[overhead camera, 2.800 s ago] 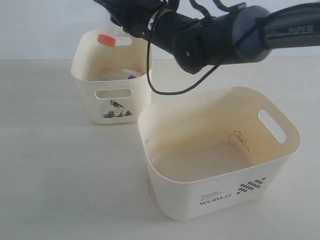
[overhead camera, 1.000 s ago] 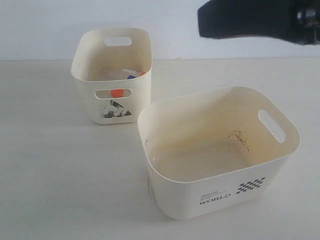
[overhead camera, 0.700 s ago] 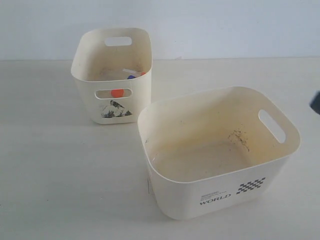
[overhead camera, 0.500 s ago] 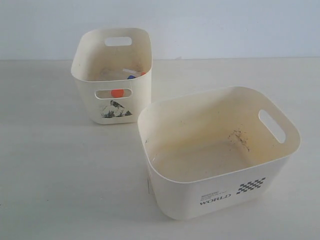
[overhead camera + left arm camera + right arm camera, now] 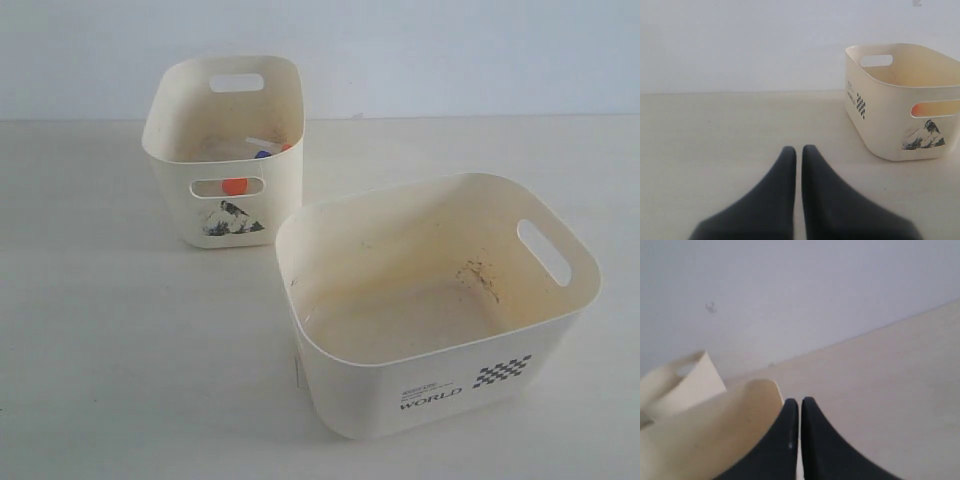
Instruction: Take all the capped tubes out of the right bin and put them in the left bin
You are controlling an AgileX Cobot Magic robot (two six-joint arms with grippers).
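The left gripper (image 5: 798, 150) and right gripper (image 5: 799, 402) are both pinched closed on nothing. The right bin (image 5: 350, 390), toward the near edge of the bench (image 5: 100, 350), shows a bare floor, while the capped tubes (image 5: 235, 186) lie in the left bin (image 5: 175, 200) by the far edge. The transfer looks complete; the next move calls only for parked arms.

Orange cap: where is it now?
In the exterior view the orange cap lies inside the left bin, upper left, showing through its near handle slot above the dark picture.
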